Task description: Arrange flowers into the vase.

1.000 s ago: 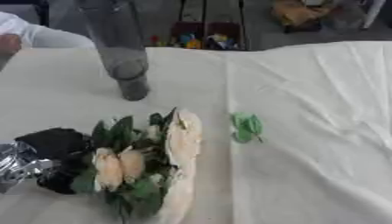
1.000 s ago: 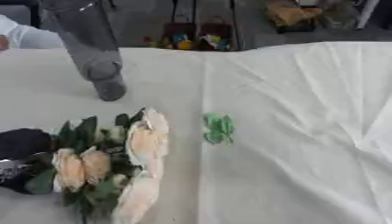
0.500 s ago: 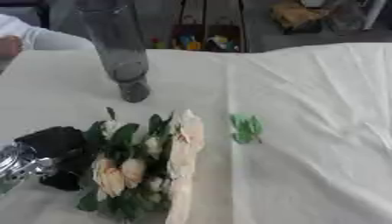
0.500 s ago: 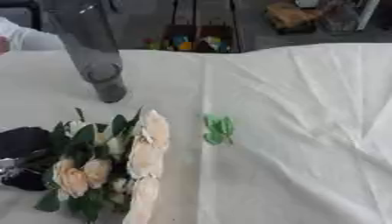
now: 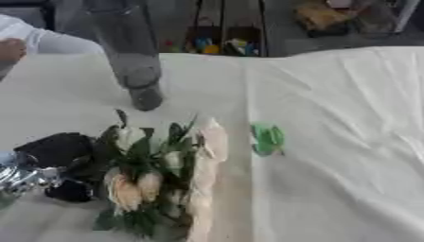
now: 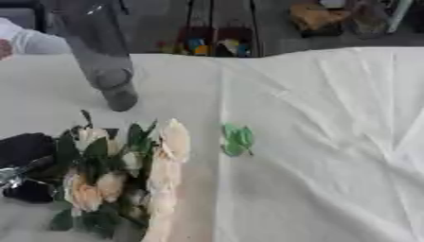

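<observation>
**Left eye view: our flowers are low and left, the vase is far up the tabletop**

In the left eye view we see our left hand (image 5: 49, 163) at the left edge, dark with some silver on it. It touches the left side of the flowers (image 5: 157, 177). Our fingers are curled round the stems. Our right hand does not show in any view.

The flowers are a bunch of pale roses with green leaves. The bunch lies on the tabletop (image 5: 348, 142), which has a white cloth on it. Its long way runs across the picture, tilted a little. The left end has the stems.

The vase (image 5: 124, 56) is tall and grey. It stands upright, away from us and well apart from the bunch, almost straight up from it. So we think the next move has to carry the bunch away from us, and turn it upright over the vase. Our left hand is the near one for that.

A small green leaf (image 5: 268, 139) lies alone, just to the right of the bunch.
</observation>
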Available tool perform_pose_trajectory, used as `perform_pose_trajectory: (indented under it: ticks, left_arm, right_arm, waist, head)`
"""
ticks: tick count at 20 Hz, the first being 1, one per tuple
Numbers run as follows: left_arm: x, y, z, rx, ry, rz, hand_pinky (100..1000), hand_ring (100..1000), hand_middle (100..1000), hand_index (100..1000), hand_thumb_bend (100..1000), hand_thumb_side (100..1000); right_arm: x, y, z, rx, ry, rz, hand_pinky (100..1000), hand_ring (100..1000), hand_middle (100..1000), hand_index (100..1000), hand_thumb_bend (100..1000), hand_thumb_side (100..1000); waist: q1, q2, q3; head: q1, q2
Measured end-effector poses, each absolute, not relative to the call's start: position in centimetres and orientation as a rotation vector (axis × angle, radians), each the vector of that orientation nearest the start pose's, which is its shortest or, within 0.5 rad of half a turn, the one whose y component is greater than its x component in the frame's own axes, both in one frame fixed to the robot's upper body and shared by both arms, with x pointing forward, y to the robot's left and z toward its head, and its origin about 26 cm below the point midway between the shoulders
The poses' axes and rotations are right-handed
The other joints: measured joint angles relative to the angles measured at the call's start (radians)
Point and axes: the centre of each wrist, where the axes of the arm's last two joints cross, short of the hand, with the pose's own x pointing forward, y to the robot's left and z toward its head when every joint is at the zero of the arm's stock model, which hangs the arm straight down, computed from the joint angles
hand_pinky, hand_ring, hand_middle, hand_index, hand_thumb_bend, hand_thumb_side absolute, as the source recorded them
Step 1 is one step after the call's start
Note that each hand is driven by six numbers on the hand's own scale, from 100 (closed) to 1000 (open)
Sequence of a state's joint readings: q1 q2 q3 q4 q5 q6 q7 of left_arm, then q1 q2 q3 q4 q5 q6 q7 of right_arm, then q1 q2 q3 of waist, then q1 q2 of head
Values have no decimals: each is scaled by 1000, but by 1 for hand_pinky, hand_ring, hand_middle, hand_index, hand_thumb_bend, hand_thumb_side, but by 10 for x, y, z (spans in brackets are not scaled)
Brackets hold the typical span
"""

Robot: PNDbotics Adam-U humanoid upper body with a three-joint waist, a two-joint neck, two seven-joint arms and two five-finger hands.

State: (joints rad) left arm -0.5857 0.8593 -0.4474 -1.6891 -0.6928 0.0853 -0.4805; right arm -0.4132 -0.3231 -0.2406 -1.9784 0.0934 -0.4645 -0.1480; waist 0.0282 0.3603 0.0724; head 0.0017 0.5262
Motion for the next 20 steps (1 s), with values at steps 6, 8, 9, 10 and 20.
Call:
perform_pose_trajectory:
  ticks: [6, 8, 9, 10, 20]
  left_arm:
    - [339, 275, 234, 890, -1335, -1709, 100, 100, 100, 106, 100, 465]
    - [335, 274, 243, 873, -1361, -1688, 100, 100, 100, 106, 100, 455]
    - [332, 273, 248, 869, -1374, -1678, 100, 100, 100, 106, 100, 452]
    - [330, 273, 252, 868, -1388, -1669, 100, 100, 100, 105, 100, 446]
    - [316, 269, 276, 861, -1482, -1592, 100, 100, 100, 103, 100, 432]
  right_arm:
    - [305, -309, 246, 561, 3314, -176, 553, 787, 525, 753, 100, 863]
    - [305, -309, 245, 563, 3316, -177, 553, 787, 524, 753, 100, 862]
    - [305, -309, 244, 564, 3317, -177, 553, 787, 524, 753, 100, 862]
    - [305, -310, 244, 565, 3318, -177, 553, 787, 524, 753, 100, 862]
    - [304, -310, 244, 561, 3321, -174, 554, 787, 525, 754, 100, 861]
  waist:
    - [-2, 0, 5]
    - [-2, 0, 9]
    - [-3, 0, 9]
    - [-3, 0, 9]
    - [-5, 0, 14]
  head:
    - [-4, 0]
    - [-4, 0]
    - [-4, 0]
    - [-4, 0]
    - [-6, 0]
